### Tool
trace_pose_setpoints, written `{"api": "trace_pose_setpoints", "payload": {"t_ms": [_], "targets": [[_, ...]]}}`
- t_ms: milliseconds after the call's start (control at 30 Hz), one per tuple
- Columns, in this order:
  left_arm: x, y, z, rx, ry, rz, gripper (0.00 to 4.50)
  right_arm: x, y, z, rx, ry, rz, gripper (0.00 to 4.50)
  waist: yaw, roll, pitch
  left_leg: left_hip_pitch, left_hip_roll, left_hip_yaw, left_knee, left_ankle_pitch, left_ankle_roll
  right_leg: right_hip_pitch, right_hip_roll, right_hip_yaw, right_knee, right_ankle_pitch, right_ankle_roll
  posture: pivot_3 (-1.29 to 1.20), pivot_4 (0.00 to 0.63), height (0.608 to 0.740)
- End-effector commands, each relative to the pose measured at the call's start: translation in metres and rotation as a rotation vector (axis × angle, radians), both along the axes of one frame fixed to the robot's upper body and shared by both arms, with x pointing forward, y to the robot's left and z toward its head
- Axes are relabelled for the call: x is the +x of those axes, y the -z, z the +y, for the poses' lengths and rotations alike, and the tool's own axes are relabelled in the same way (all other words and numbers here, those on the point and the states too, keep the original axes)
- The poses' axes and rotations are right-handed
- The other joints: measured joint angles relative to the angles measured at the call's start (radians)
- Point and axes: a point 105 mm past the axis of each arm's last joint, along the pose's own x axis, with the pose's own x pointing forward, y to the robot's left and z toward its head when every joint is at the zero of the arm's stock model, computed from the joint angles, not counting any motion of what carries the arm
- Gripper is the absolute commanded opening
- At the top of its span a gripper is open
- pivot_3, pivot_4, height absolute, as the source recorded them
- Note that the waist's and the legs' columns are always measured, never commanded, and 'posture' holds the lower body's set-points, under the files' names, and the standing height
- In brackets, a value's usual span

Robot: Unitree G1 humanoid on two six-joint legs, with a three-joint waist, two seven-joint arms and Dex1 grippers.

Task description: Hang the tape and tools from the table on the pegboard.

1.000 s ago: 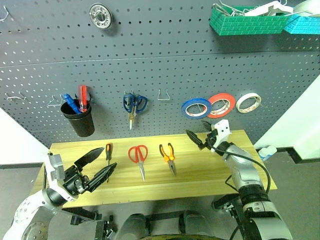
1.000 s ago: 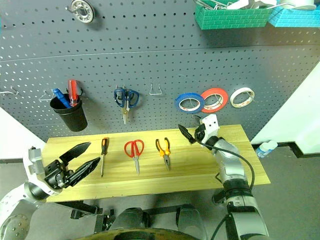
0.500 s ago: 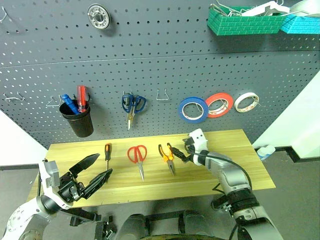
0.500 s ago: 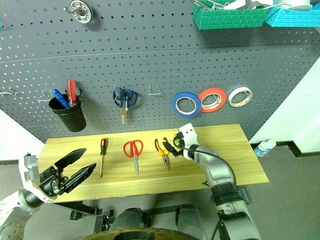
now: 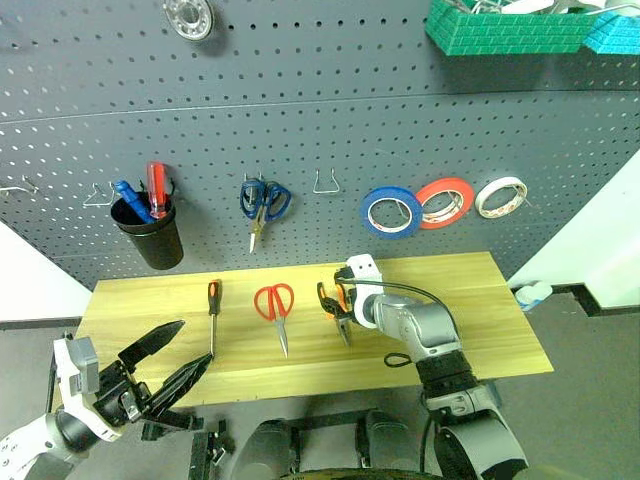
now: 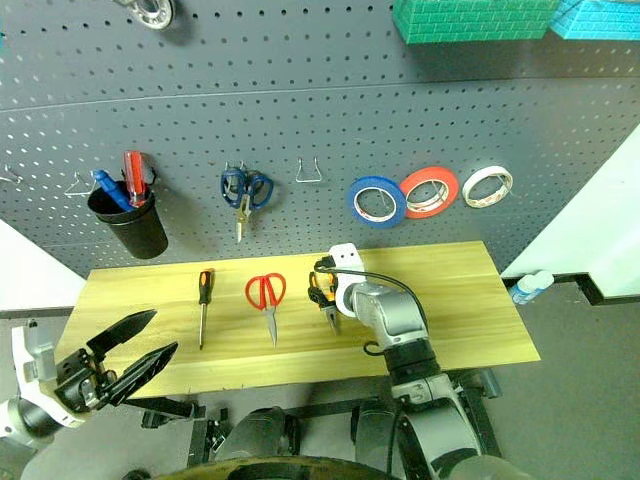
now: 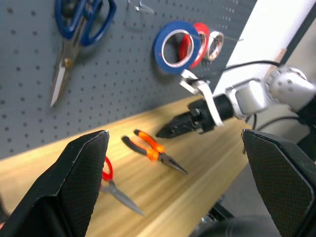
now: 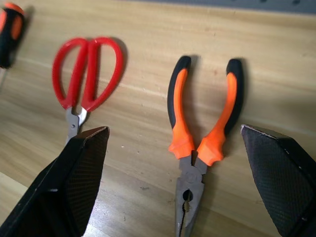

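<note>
partly hidden behind the right gripper [image 5: 340, 297], whose jaws are spread wide, the pliers [image 8: 203, 129] lie at the table [image 5: 470, 330] centre. red scissors [image 5: 275, 305] and screwdriver [image 5: 213, 302] lie to their left, bare wood between. blue tape [image 5: 391, 212] is seen hung on the pegboard [image 5: 330, 110], centre right. the left gripper [image 5: 165, 360], jaws parted, is held off the front edge, lower left.

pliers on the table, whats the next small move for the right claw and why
Probably lower the right claw straight onto the pliers and close. Its fingers stand open just above the orange-and-black handles, which lie flat on the table, and the blue tape already hangs on the pegboard.
</note>
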Motion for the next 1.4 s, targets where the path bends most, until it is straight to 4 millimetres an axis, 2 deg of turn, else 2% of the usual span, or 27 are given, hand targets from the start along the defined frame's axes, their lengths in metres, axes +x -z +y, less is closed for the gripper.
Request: {"api": "trace_pose_setpoints", "payload": {"t_ms": [33, 167, 500, 733, 1067, 1333, 1400], "targets": [[-0.003, -0.013, 0.001, 0.025, 0.002, -0.035, 4.5, 0.003, -0.005, 0.008, -0.009, 0.02, -0.01, 4.45, 0.0, 0.0, 0.007, -0.002, 0.0, 0.0, -0.001, 0.0, 0.0, 0.0, 0.0, 0.0, 0.0, 0.0, 0.0, 0.08, 0.155, 0.736], [-0.006, -0.018, 0.001, 0.034, -0.002, -0.028, 4.5, 0.006, 0.003, 0.004, -0.037, 0.073, 0.005, 4.45, -0.001, -0.001, 0.018, -0.015, 0.0, 0.0, 0.0, 0.0, 0.0, -0.011, 0.0, 0.0, 0.0, 0.0, 0.0, 0.08, 0.175, 0.736], [-0.012, -0.023, -0.001, 0.041, 0.003, -0.002, 4.5, 0.02, 0.007, 0.006, -0.068, 0.119, -0.014, 4.45, -0.002, -0.002, 0.051, -0.016, 0.0, 0.0, -0.001, 0.0, 0.0, -0.014, -0.001, 0.0, 0.0, 0.0, 0.0, 0.1, 0.2, 0.736], [-0.013, -0.024, -0.003, 0.044, 0.009, 0.01, 4.5, 0.02, 0.003, 0.019, -0.042, 0.096, -0.02, 4.45, -0.001, -0.004, 0.065, -0.02, 0.0, 0.0, -0.001, 0.0, 0.0, -0.017, -0.001, -0.001, 0.0, 0.0, 0.0, 0.1, 0.207, 0.736], [-0.01, -0.026, -0.006, 0.051, 0.012, 0.009, 4.5, 0.021, 0.017, 0.012, -0.179, 0.052, -0.045, 4.45, -0.002, -0.003, 0.072, -0.024, 0.0, -0.001, -0.001, 0.0, 0.0, -0.02, -0.002, -0.002, -0.001, 0.0, 0.0, 0.11, 0.218, 0.736], [-0.012, -0.023, -0.004, 0.048, 0.004, 0.012, 4.5, 0.024, 0.021, 0.006, -0.233, 0.041, -0.058, 2.14, -0.001, -0.003, 0.074, -0.024, 0.0, -0.001, -0.001, 0.0, 0.0, -0.02, -0.002, -0.002, -0.001, 0.0, 0.0, 0.12, 0.217, 0.736], [-0.013, -0.022, -0.004, 0.048, 0.003, 0.013, 4.5, 0.025, 0.022, 0.005, -0.24, 0.038, -0.058, 2.11, -0.002, -0.003, 0.074, -0.024, 0.0, -0.001, -0.001, 0.0, 0.0, -0.02, -0.002, -0.002, -0.001, 0.0, 0.0, 0.12, 0.214, 0.736]]}}
